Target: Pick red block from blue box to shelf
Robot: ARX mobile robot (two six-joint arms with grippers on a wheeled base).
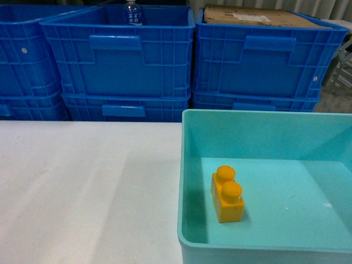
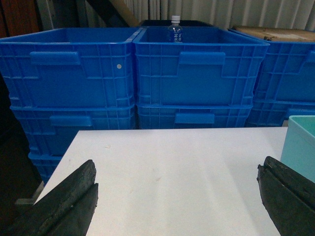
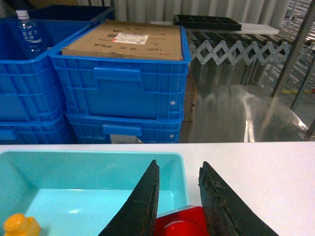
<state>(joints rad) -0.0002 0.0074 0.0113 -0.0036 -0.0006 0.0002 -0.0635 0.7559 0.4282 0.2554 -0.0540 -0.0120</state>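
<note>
In the right wrist view my right gripper [image 3: 179,164] is shut on the red block [image 3: 182,223], which sits low between the fingers over the near right corner of the blue box [image 3: 74,172]. In the head view the pale turquoise blue box [image 1: 181,165] stands on the white table at the right; neither the red block nor any gripper shows there. My left gripper [image 2: 179,164] hangs wide open over bare table, with the box's edge [image 2: 301,147] at its right. Slanted steel uprights [image 3: 291,54] at the far right look like part of the shelf.
A larger orange-yellow two-stud brick [image 1: 228,195] lies inside the box. Stacked dark blue ribbed crates [image 1: 118,60] line the table's far edge; one holds a water bottle [image 1: 132,14], another a cardboard sheet [image 3: 125,39]. An expanding roller conveyor [image 3: 236,49] stands beyond.
</note>
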